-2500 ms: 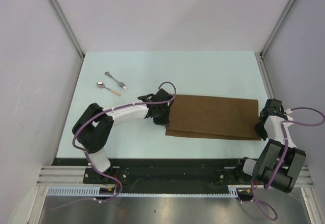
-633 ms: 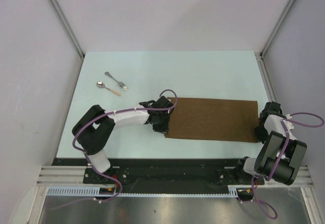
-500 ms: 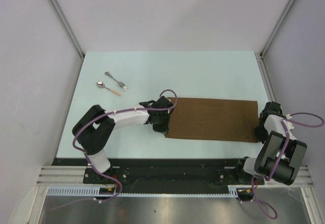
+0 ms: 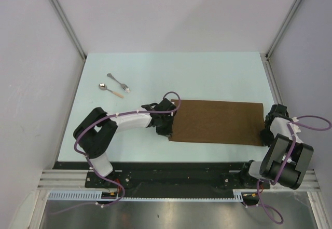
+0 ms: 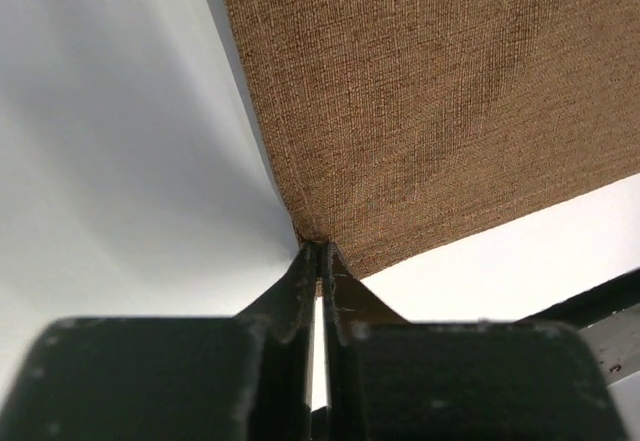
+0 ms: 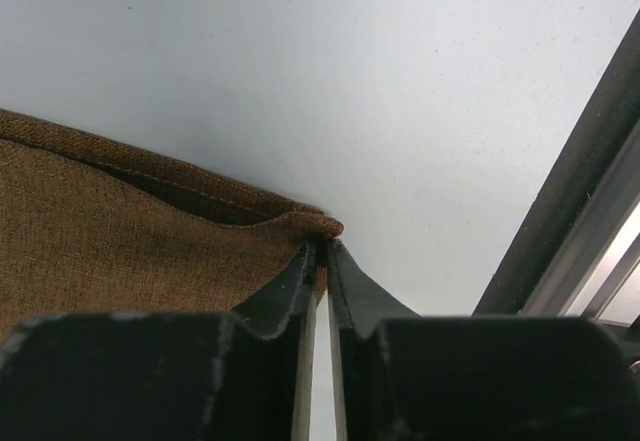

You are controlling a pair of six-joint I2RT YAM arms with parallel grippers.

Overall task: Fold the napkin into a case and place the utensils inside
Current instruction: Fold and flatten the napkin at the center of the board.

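Here we see the brown napkin (image 4: 218,121) lying flat on the pale tabletop (image 4: 207,73), doubled over into a wide rectangle that stretches between the two arms. In the right wrist view we can make out two layers at its edge, one over the other, with a dark slit between them.

The left fingers (image 4: 168,130) are at the near left corner of the cloth. From the left wrist camera we see them (image 5: 316,258) pressed together on that corner, which puckers where they pinch it. The right fingers (image 4: 266,131) are at the near right corner. In the right wrist view they (image 6: 322,251) are likewise closed on the cloth, nipping the small rolled fold at the corner just above the tabletop.

The small silver fork (image 4: 118,82) and the spoon (image 4: 110,90) with its pale orange-tan handle lie side by side on the bare tabletop at the far left. They are outside the folded cloth and well apart from it, beyond the left arm. Both are angled the same way, and we cannot tell whether they touch.
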